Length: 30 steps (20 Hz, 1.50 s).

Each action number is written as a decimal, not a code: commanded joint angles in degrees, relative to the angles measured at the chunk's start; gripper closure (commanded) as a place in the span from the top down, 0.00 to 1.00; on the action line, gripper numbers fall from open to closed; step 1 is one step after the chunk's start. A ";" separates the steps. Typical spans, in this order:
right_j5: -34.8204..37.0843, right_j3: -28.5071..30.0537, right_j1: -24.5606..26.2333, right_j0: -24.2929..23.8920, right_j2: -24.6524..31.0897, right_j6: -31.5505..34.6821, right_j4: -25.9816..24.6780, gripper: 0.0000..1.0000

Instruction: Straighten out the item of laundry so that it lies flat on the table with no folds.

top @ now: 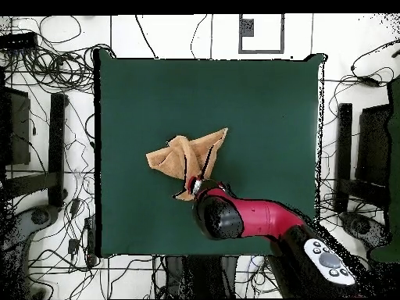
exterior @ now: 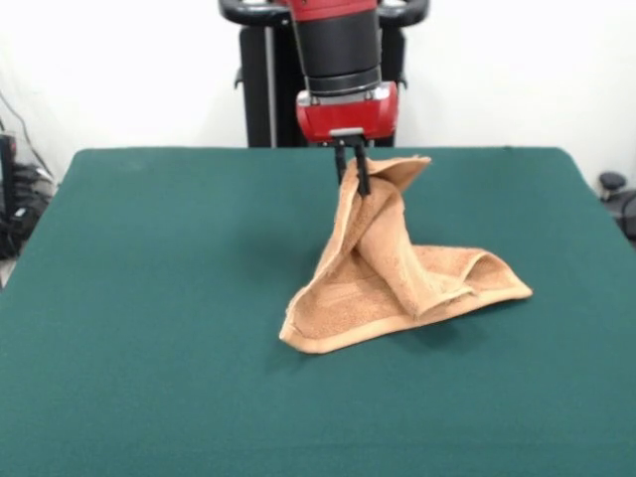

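Note:
The item of laundry [exterior: 397, 278], a light orange-tan terry towel, is pulled up into a peak at one corner while its lower part lies folded on the dark green table [exterior: 149, 298]. My gripper [exterior: 354, 171] is shut on the raised corner of the towel and holds it above the table, near the far side. In the overhead view the towel [top: 187, 156] shows as a crumpled shape left of centre, and the red arm covers the gripper [top: 195, 186] at the towel's lower edge. No white tag shows.
The robot's pedestal [exterior: 268, 89] stands behind the table's far edge. Cables and dark stands [top: 55, 148] lie on the floor round the table [top: 273, 101] in the overhead view.

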 commanded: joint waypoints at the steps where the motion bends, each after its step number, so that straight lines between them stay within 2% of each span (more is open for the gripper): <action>1: 1.79 4.07 3.67 -1.26 7.37 -1.06 -4.86 0.00; 19: 6.10 3.73 4.23 -9.20 12.92 -3.56 -8.08 0.00; 30: 6.20 3.22 6.10 -13.07 13.89 -5.07 -11.83 0.00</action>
